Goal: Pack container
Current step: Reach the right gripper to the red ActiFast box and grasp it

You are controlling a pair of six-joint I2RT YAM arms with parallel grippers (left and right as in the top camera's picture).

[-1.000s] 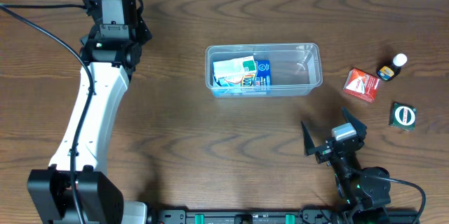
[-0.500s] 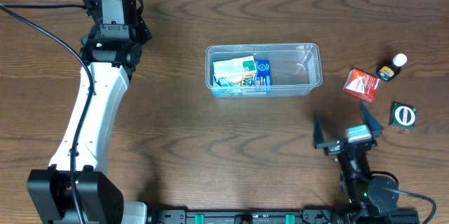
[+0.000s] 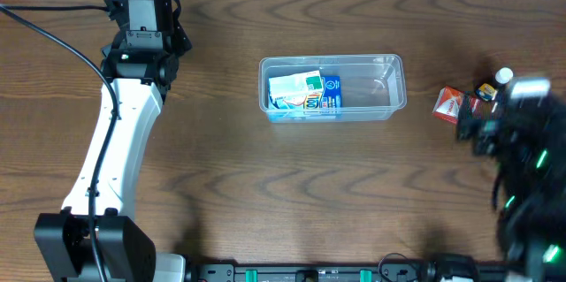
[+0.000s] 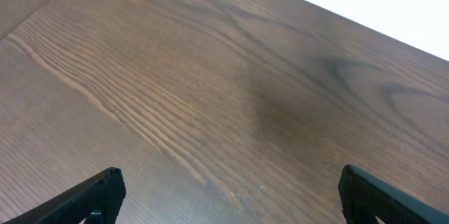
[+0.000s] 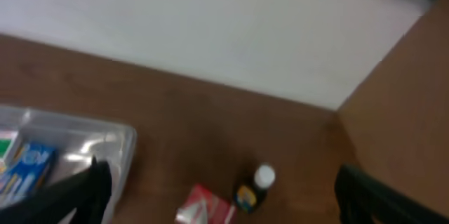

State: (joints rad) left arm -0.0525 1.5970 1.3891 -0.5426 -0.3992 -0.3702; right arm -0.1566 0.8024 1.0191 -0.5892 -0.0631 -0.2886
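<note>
**Reach phase of packing.** The container (image 3: pixel 332 87) lies mid-surface (image 3: pixel 265 185), with boxes (image 3: pixel 305 92) in its left end and its right end bare. The right end effector (image 5: pixel 221 178), released and empty, faces the red box (image 5: pixel 207 208) and small bottle (image 5: pixel 256 185) outside it. The left end effector (image 4: pixel 231 182), likewise released, idles far left. The next move likely calls for descending onto one loose item and grasping it.

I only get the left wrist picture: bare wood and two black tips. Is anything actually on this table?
Observer: Yes. A clear tub sits in the middle, with printed boxes in its left end.
Operator: Anything outside it?
Observer: A red box and a small bottle, to the tub's right.
Operator: And the other arm?
Observer: The right arm is a blur right by those two, its fingers spread wide.
</note>
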